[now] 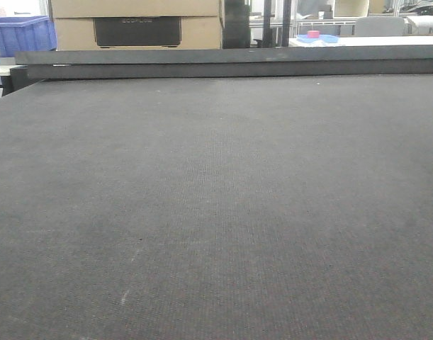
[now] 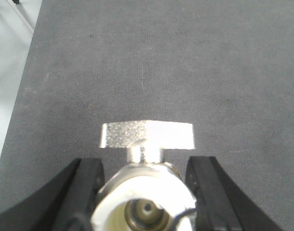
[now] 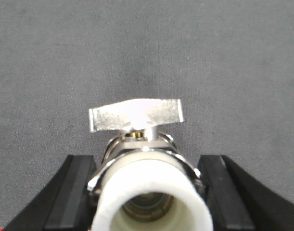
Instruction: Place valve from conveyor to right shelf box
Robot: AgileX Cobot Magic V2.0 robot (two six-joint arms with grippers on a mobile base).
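The conveyor point(image 1: 216, 198) is a wide dark grey woven belt that fills the front view; no gripper or valve shows there. In the left wrist view my left gripper point(image 2: 146, 166) is shut on a silver valve point(image 2: 146, 137) with a flat T-handle and a white-wrapped threaded end, over the belt point(image 2: 161, 62). In the right wrist view my right gripper point(image 3: 147, 161) is shut on a second silver valve point(image 3: 137, 115) of the same kind, over the belt point(image 3: 147, 48). Black fingers point(image 2: 89, 178) point(image 3: 77, 183) press on each valve body from both sides. The shelf box is out of view.
The belt's left edge runs beside light floor point(image 2: 7, 72). A dark rail point(image 1: 230, 62) crosses the belt's far end. Behind it stand cardboard boxes point(image 1: 135, 25), a blue crate point(image 1: 21, 35) and a table with a blue tray point(image 1: 315, 39).
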